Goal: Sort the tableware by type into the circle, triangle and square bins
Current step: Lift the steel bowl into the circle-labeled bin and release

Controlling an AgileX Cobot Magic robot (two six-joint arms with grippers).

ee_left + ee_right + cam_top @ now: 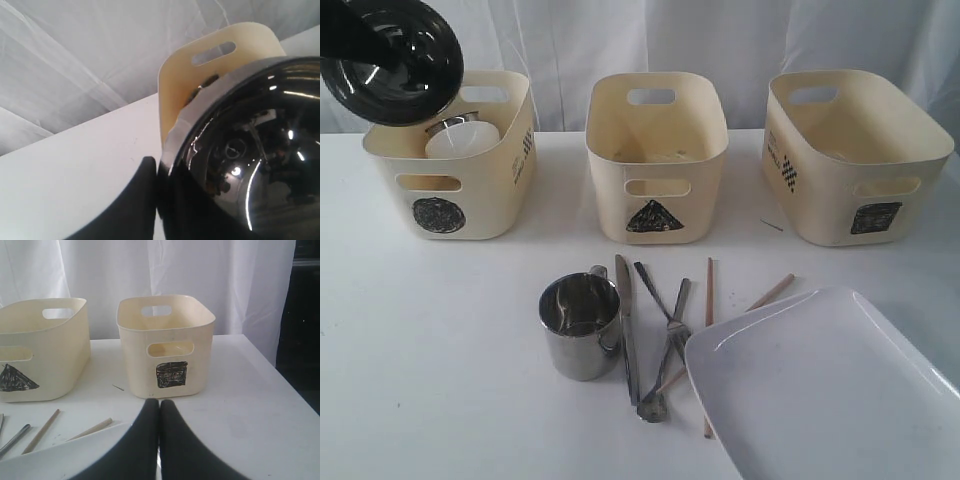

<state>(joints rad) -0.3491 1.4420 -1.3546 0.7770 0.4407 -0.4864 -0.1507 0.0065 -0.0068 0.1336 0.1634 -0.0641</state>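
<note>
Over the table's far left corner, exterior view: the shiny round steel bowl [390, 55] hangs tilted just above the cream plastic circle-marked bin [470, 205]. Left wrist view: the left gripper [156, 172] pinches its rim. Right wrist view: the right gripper [159, 412], fingers pressed together, is well apart.

Light is bright, soft and even; the table [430, 380] nearly washes out, and shadows under the bins [615, 170] are faint. Beside the left pincer [158, 167], small glints dot the dark, mirror-like bowl [250, 165]. That pincer and the right pincer [159, 405] sit too near their lenses: black, blurred, featureless. The exterior view is slightly grainy.
</note>
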